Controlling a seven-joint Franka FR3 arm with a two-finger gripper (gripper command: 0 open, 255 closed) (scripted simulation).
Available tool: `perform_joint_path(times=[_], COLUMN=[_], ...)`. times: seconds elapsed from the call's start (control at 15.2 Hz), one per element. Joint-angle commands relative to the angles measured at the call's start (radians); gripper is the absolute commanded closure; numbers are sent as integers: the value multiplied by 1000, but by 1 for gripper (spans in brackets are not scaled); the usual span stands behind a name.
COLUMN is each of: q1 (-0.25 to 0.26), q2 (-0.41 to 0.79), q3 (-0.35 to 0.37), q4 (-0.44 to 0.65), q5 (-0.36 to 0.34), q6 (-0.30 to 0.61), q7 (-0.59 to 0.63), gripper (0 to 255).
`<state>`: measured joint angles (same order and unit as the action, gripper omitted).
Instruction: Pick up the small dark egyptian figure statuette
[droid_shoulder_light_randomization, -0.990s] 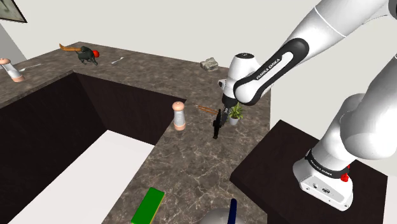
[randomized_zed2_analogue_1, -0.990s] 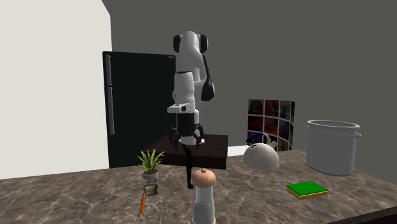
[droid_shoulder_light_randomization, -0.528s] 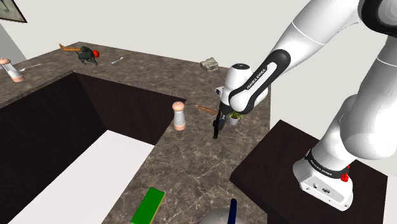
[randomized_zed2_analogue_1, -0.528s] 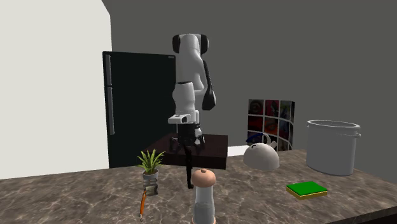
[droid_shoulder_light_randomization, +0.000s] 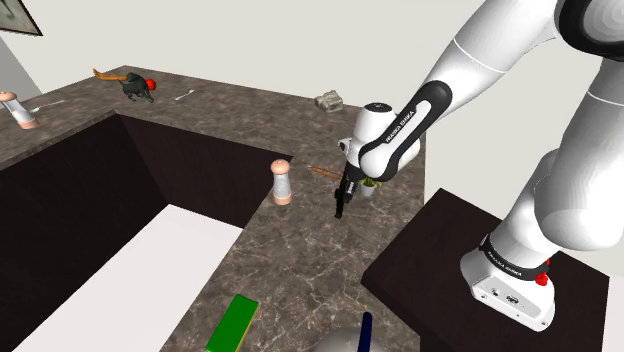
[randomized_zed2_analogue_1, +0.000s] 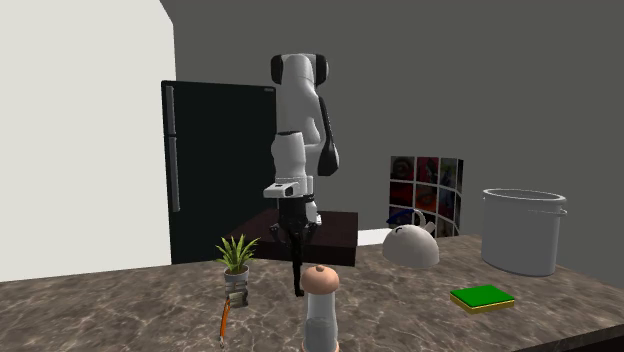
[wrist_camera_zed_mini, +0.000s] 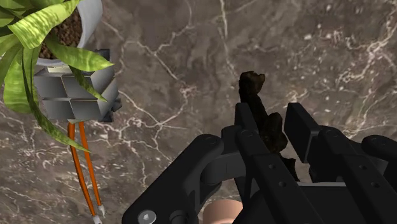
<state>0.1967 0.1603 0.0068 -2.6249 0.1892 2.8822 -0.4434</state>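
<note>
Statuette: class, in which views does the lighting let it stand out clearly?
Wrist view: the statuette shows dark and textured against the pale-veined counter; shoulder view: it merges with the black tool above it; second exterior view: dim, just a thin silhouette.

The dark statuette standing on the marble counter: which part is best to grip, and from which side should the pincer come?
Grip the statuette by its upper trunk, straight from above. It stands upright, tall and slim, so the narrow trunk fits between the fingers, and the potted plant beside it crowds a sideways approach. The open pincer hangs over it, one finger on each side.
</note>
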Motion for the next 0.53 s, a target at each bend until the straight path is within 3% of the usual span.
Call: perform_joint_path(times=[0.0,0.46], q1=[0,8], q2=[1,-65], q3=[0,-12], q4=[0,-8], q5=[0,-28], q6=[0,-58], q7=[0,26], gripper=[255,255])
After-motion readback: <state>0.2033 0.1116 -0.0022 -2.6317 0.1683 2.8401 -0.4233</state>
